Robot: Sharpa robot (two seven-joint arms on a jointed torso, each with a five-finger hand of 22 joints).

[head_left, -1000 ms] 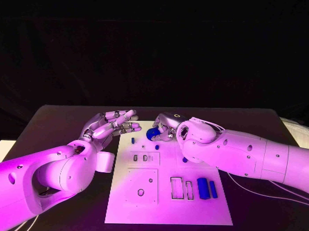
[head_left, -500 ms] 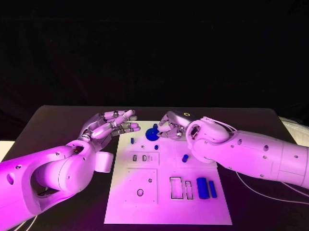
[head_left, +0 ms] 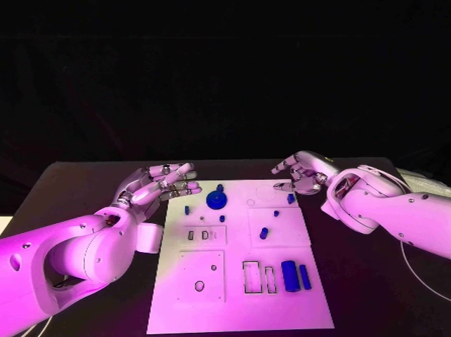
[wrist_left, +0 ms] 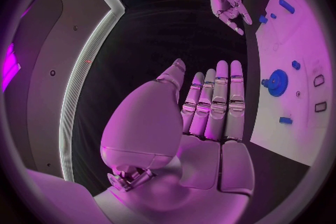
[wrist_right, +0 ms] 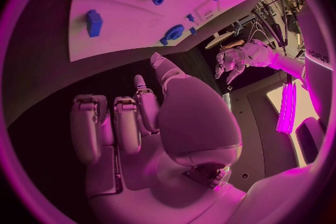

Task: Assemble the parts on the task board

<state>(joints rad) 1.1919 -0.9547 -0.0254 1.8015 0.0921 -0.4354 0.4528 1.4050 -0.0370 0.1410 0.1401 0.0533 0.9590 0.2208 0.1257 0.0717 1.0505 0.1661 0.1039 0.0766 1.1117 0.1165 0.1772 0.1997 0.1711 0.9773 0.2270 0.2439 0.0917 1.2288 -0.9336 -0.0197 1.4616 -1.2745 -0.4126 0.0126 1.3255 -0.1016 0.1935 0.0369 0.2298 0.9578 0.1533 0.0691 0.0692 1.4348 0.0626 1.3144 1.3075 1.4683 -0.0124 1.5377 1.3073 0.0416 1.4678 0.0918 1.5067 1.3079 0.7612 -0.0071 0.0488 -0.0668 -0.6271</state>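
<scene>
Left hand [head_left: 163, 184] beside task board [head_left: 236, 295] edge; right hand [head_left: 303, 174] at far corner.

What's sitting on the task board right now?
On the task board: a blue gear near its far edge, small blue pieces mid-board, two blue bars near the front-right slots. Neither hand covers it.

The left hand [head_left: 163, 184] hovers just beside the task board [head_left: 236, 295], at its far corner on the robot's left, fingers apart, holding nothing. The right hand [head_left: 301, 173] hangs over the board's opposite far corner, fingers loosely curled, empty.
</scene>
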